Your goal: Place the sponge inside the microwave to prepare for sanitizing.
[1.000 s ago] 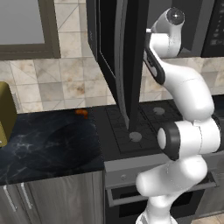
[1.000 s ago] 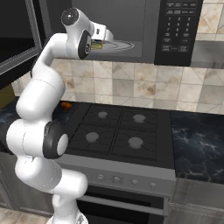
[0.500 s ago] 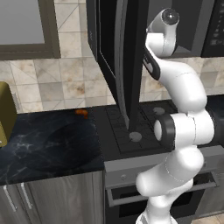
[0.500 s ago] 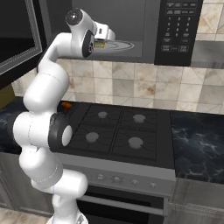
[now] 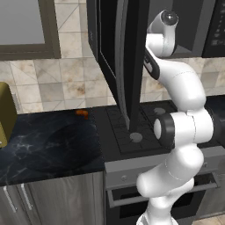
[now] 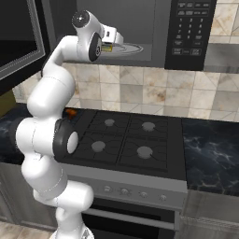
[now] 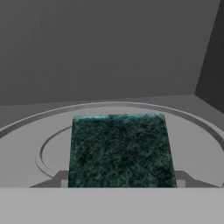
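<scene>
My jaws (image 6: 111, 47) reach into the open microwave (image 6: 140, 28), just past its front edge, and a sliver of yellow shows between them in the right base view. In the hand view the sponge (image 7: 120, 148) sits right in front of me, its dark green top layer facing up, with the round glass turntable (image 7: 192, 131) spread beneath and around it. I take my jaws to be clamped on the sponge — a dark stub shows at each of its lower corners, pressed to its sides — though the grip itself is half hidden by the sponge. Whether the sponge already touches the turntable I cannot tell.

The grey back wall of the microwave rises behind the turntable. Its dark glass door (image 5: 121, 57) stands swung wide open to my left, hanging over the stove (image 6: 126, 142) in the left base view. The button panel (image 6: 189, 30) sits at the right of the opening.

Below me lie the four burners, and a small orange thing (image 5: 81, 113) rests on the dark marbled desk (image 5: 48, 145) near the tiled wall — well apart from my jaws
</scene>
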